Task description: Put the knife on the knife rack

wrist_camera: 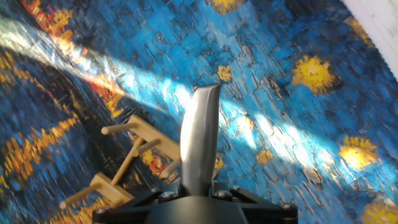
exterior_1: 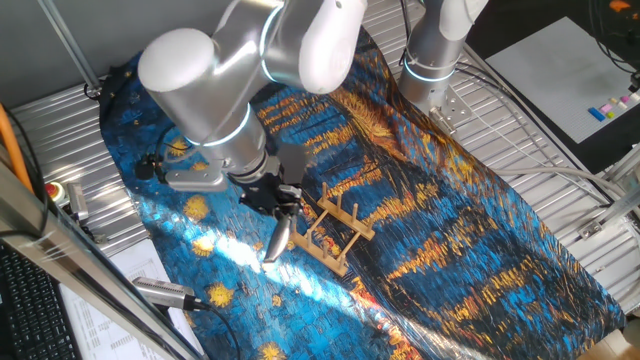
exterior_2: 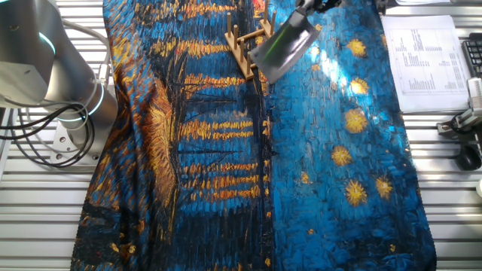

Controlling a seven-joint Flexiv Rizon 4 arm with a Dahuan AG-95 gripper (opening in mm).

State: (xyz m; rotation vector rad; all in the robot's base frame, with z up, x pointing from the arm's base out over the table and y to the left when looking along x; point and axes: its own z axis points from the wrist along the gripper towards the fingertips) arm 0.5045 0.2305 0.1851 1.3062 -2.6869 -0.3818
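Observation:
The knife hangs blade-down in the air, held by its handle in my gripper, which is shut on it. In the other fixed view the broad grey blade tilts just right of the knife rack. The hand view looks down the blade, edge-on, with the rack to its left and slightly below. In the one fixed view the light-brown wooden rack stands on the cloth just right of the blade tip. The blade is above the rack's near end, apart from it.
A blue and orange painted cloth covers the table. Papers lie at the cloth's edge. A dark tool and a silver cylinder lie off the cloth. The arm's base stands at the back.

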